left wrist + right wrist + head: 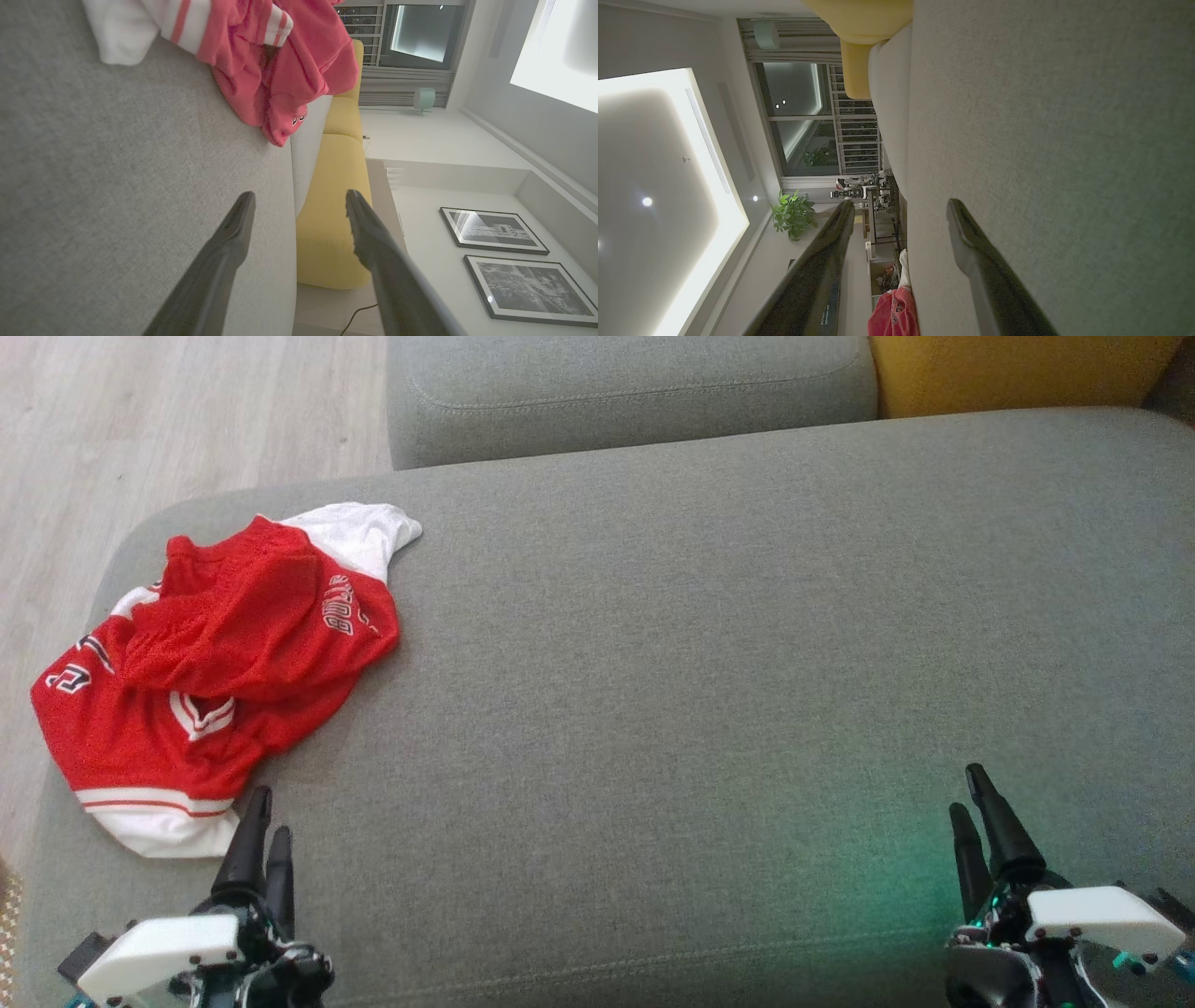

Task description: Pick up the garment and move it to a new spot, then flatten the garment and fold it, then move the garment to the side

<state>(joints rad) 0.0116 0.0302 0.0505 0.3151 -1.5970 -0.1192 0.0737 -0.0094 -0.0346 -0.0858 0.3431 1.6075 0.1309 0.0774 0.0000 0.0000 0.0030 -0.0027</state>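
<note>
Red cloth with white edges lies in a crumpled heap on the grey sofa seat (700, 663). This is the garment (224, 653). It has the word BULLS on it in white letters.

The garment sits just ahead of the left claw (270, 812) and a bit out to its left side. The white bottom edge of the garment is near the claw's finger tips, but it is not between them. The left claw is wide, with a big gap between its two dark fingers, and it holds nothing. It sits low over the seat.

The right claw (966, 791) is far off to the right of the left claw, well apart from the garment. It is wide too, and nothing is between its fingers. Bare grey seat lies ahead of it.

Far ahead of both claws is a grey back cushion (625, 392). A yellow cushion (1018, 373) is next to it, far ahead of the right claw. Out past the left side of the left claw is a pale wood floor (140, 420). Two framed pictures (490, 231) hang on a white wall past the left claw's tips.
</note>
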